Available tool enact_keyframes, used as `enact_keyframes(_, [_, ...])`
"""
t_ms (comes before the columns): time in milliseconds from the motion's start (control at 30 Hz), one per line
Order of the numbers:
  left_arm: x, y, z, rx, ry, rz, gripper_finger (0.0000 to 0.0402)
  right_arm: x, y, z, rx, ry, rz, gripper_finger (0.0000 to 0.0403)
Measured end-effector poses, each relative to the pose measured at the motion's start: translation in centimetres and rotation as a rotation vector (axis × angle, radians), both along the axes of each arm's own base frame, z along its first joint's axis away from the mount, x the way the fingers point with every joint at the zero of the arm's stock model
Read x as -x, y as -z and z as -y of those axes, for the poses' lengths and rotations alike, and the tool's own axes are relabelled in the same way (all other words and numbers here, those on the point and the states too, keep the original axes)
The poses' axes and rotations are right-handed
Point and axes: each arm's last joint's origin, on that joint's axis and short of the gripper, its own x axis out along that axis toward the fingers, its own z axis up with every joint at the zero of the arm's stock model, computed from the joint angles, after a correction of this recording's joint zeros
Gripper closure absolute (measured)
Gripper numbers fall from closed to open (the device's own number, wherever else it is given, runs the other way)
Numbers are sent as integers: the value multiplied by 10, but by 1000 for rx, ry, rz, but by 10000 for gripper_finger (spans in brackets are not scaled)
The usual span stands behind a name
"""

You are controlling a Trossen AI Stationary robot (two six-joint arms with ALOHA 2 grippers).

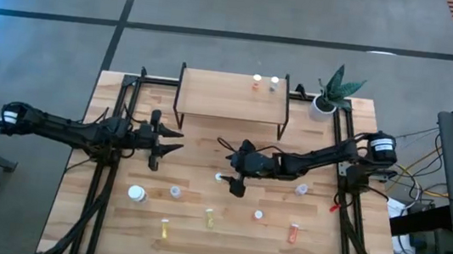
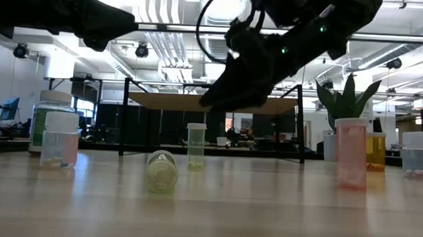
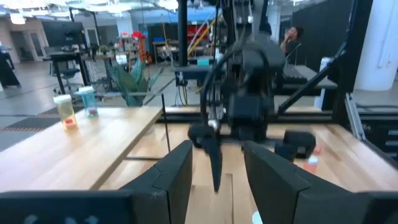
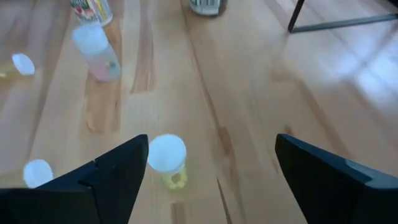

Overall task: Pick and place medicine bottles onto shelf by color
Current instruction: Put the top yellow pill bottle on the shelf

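Observation:
The shelf (image 1: 234,98) stands at the table's far middle with two white-capped bottles, one orange (image 1: 256,81) and one blue (image 1: 273,83), on its top. My right gripper (image 4: 211,168) is open and slants down in front of the shelf. A small yellow bottle with a white cap (image 4: 168,158) stands upright on the table below it, close to one finger and untouched. The same bottle (image 1: 219,177) shows beside the gripper (image 1: 234,182) in the high view. My left gripper (image 1: 175,142) waits open and level near the shelf's left legs, with nothing between its fingers.
More bottles stand or lie on the near half of the table: a large white one (image 1: 136,193), a clear one (image 1: 175,191), two yellow ones (image 1: 209,217) (image 1: 165,229), an orange-red one (image 1: 291,233) and small ones (image 1: 257,215) (image 1: 301,189). A potted plant (image 1: 324,106) stands at the shelf's right.

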Motion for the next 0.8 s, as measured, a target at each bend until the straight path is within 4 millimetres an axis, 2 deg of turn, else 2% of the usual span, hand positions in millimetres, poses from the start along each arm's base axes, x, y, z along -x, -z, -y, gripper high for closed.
enact_keyframes(167, [0, 1, 0, 1, -1, -6, 271, -6, 10, -3, -52, -61, 26, 63])
enact_keyframes(800, [-4, 5, 0, 7, -3, -38, 271, -16, 49, -5, -60, -93, 5, 74])
